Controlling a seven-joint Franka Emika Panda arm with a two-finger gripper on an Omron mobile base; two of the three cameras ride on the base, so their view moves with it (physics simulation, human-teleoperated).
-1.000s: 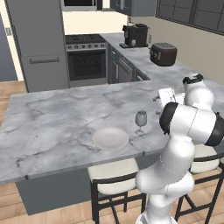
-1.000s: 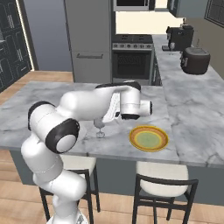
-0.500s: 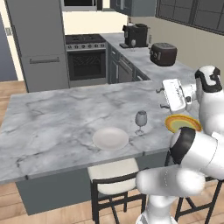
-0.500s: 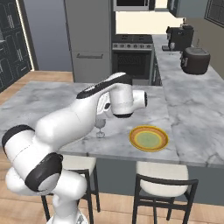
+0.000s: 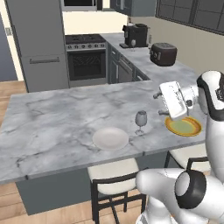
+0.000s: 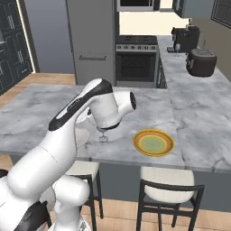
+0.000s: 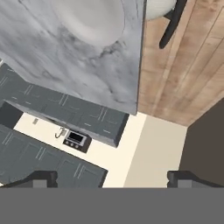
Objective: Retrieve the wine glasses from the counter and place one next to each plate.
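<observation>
So, left to right along the counter's (image 5: 52, 127) front edge: white plate (image 5: 110, 138), wine glass (image 5: 140, 119) just beside it, bare marble between, then yellow plate (image 5: 183, 126) near the right edge. Gripper (image 7: 112, 177) jaws spread apart, holding nothing, raised above the yellow plate.

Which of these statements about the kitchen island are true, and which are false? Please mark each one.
1. A wine glass stands upright between the white plate and the yellow-rimmed plate. True.
2. The wine glass lies on its side on the white plate. False: it stands on the marble counter, beside that plate.
3. The gripper holds a wine glass. False: the fingertips are spread apart with nothing between them.
4. A coffee machine stands on the far counter, near the stove. True.
5. The yellow-rimmed plate carries food. False: it is bare.
</observation>
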